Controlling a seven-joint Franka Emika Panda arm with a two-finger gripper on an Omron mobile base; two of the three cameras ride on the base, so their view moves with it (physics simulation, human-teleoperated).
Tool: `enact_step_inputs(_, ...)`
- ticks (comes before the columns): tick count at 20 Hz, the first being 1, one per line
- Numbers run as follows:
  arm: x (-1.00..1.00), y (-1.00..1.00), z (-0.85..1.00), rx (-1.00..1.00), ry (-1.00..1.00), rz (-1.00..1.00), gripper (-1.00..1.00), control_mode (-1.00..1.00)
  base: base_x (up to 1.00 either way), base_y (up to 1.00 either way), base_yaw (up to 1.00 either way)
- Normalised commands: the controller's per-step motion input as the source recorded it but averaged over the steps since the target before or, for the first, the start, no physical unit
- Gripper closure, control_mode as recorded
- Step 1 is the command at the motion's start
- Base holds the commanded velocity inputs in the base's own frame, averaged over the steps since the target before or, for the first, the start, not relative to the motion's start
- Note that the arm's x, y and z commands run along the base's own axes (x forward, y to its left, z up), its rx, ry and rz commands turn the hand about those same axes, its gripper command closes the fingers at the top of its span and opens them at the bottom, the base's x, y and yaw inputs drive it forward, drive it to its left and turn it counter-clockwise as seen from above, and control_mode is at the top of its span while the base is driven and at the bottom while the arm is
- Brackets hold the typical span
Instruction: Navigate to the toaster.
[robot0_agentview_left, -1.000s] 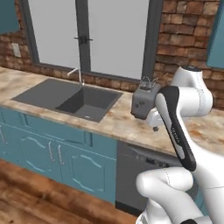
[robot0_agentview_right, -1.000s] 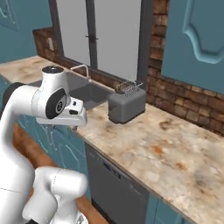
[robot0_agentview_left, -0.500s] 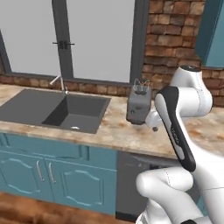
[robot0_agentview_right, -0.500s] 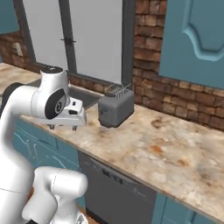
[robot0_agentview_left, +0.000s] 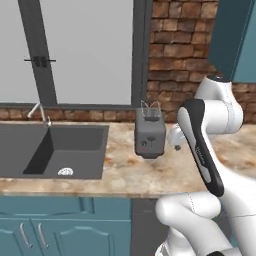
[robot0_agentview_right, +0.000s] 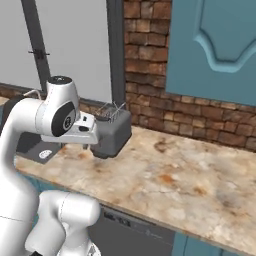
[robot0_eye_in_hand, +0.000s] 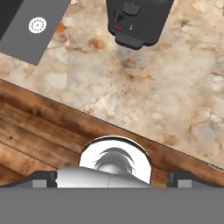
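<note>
Small grey boxy toaster (robot0_agentview_left: 150, 135) w/ wire racks sits on mottled beige stone counter (robot0_agentview_right: 190, 180), just right of dark grey sink (robot0_agentview_left: 50, 150), near brick wall. Claw's hand hangs over counter's front, toaster beyond it; jaw is open.

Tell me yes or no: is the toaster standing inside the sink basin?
No. In the left base view the toaster stands on the marbled counter, to the right of the sink.
</note>
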Motion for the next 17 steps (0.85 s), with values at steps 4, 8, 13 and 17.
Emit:
enact_step_inputs(4,0.00,0.00,0.00,0.00,0.00,0.00,-1.00,1.00,0.66,0.32,-0.35)
enact_step_inputs(8,0.00,0.00,0.00,0.00,0.00,0.00,-1.00,1.00,0.59,0.35,-0.34)
enact_step_inputs(13,0.00,0.00,0.00,0.00,0.00,0.00,-1.00,1.00,0.57,0.54,-0.23)
enact_step_inputs(17,0.00,0.00,0.00,0.00,0.00,0.00,-1.00,1.00,0.61,0.67,-0.05)
